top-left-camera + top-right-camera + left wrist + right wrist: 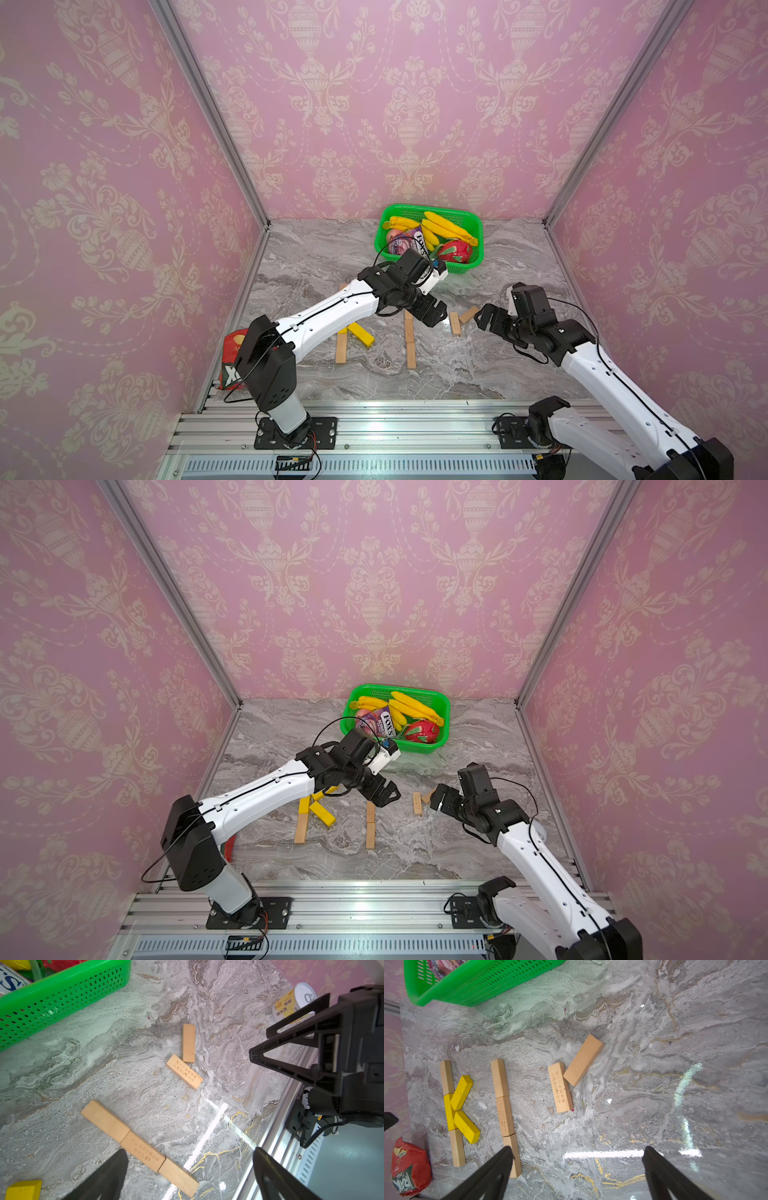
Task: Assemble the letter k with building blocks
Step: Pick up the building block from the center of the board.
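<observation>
Pink walls (124, 166) with a cream urn-and-flower print close in three sides. The tabletop (478, 374) is grey marble.

At the back is a green basket (432, 208) holding bananas (446, 226) and a packet (384, 723) lettered "FOX'S". A red snack bag (409, 1167) lies at the left edge, its print showing the word "Chips". A yellow-and-white can (291, 1003) with a pull tab stands by the wall past the right arm, with Chinese characters down its side.

The building blocks (340, 349) all lie flat.
- On the left is one letter k (455, 1109). Its stem runs wood, yellow, wood, and two yellow arms slant off the middle bar.
- Beside it is a wood stem (504, 1113) of three bars end to end. The middle bar (143, 1151) carries engraved Chinese characters.
- Right of that, two loose bars meet corner to corner. The engraved bar (560, 1087) has two lines of Chinese characters. The plain bar (583, 1060) is tilted.

The left gripper (384, 798) has its jaws wide apart and empty, over the far end of the wood stem. The right gripper (484, 318) also has its jaws wide apart and empty, just beside the plain bar.
</observation>
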Controlling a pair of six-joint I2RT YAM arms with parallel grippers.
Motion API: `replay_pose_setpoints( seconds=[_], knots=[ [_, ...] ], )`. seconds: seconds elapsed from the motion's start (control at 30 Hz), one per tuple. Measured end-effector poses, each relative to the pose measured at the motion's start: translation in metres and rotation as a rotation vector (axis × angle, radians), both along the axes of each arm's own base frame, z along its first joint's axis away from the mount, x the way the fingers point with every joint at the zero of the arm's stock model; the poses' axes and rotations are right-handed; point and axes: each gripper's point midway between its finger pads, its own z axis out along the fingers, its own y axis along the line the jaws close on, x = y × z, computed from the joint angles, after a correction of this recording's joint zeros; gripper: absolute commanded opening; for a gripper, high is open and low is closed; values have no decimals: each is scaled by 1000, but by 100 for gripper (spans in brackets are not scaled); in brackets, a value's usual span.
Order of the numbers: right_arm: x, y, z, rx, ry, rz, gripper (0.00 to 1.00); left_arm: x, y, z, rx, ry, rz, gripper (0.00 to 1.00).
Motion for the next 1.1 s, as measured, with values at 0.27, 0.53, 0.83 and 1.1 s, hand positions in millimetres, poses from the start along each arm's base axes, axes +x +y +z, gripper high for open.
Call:
replay_pose_setpoints(
  seconds=[0.27, 0.53, 0.83, 1.1],
  knots=[
    [-13, -26, -29, 11, 65, -118, 100, 20, -12, -41, 86, 55, 192, 83],
    [-16, -34, -45, 41, 123, -141, 100, 32, -54, -74, 106, 153, 317, 75],
    [-12, -44, -45, 72, 124, -134, 100, 35, -72, -90, 127, 238, 433, 67],
    [-11, -42, -42, 107, 111, -86, 100, 27, -71, -114, 195, 283, 488, 64]
  ],
)
